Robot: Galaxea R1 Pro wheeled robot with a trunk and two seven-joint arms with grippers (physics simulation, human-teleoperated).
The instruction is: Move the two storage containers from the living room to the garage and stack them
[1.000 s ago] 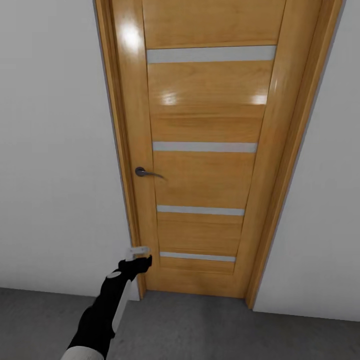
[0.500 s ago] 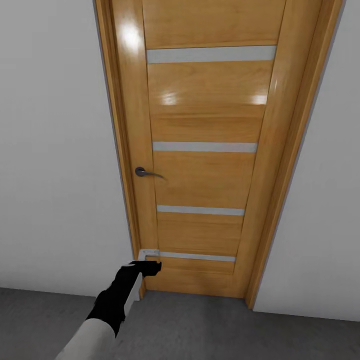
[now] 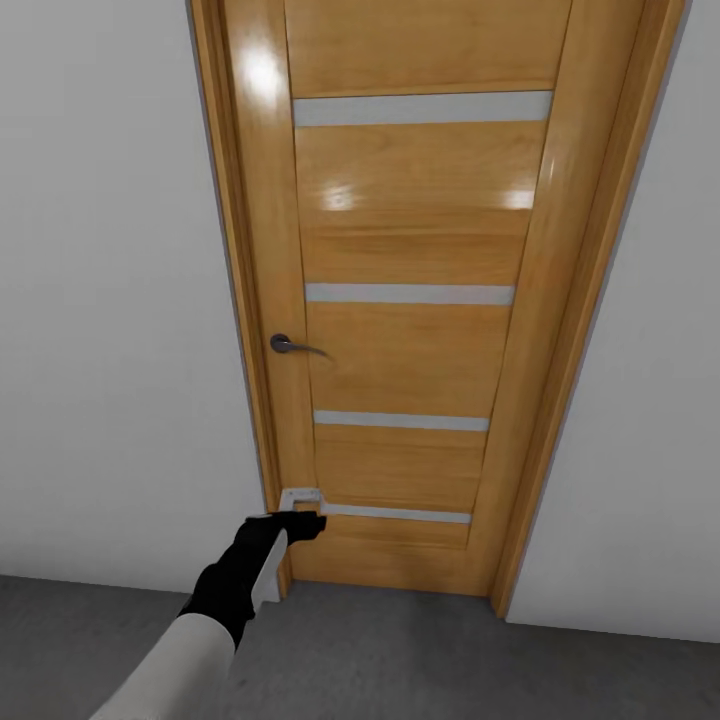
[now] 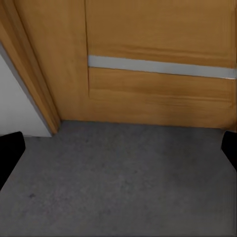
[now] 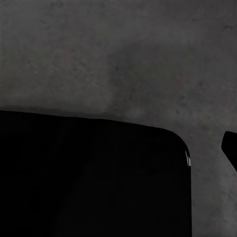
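Reaching low toward a closed wooden door (image 3: 400, 330), the left gripper (image 3: 300, 510) hangs spread and empty near its bottom-left corner (lever handle (image 3: 295, 346) well above), probably to push.

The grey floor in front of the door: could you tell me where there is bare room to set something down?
The grey floor lies bare along the whole threshold, bordered by the closed wooden door and white walls on both sides. The tighter spot is near the door's handle-side frame, where the left gripper hangs low by the bottom panel, fingers apart.
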